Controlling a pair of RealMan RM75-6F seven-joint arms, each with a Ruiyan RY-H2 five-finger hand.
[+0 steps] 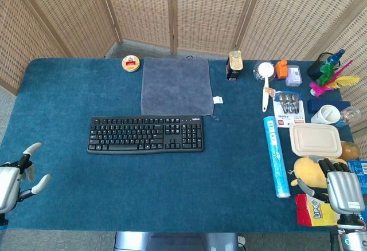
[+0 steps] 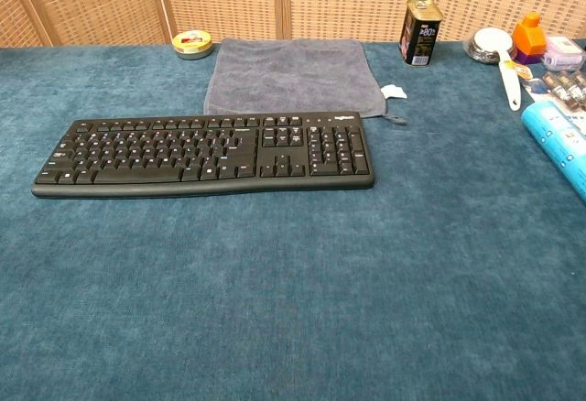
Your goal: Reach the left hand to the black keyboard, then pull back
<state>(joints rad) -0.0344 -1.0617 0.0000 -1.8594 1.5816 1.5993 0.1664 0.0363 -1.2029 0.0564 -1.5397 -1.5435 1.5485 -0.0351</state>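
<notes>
Keyboard (image 1: 145,134) mid-table, towel (image 1: 176,86) just behind it, left hand (image 1: 16,177) well apart at the near-left edge.

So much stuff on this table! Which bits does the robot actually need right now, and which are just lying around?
Needed:
black keyboard
left hand

Lying about:
grey towel
round tin
blue tube
lidded food box
yellow plush toy
right hand

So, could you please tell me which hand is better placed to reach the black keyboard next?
The left hand. It sits open at the table's near-left edge, with only bare blue cloth between it and the black keyboard. The right hand is at the far right, over the clutter by the yellow plush toy.
</notes>
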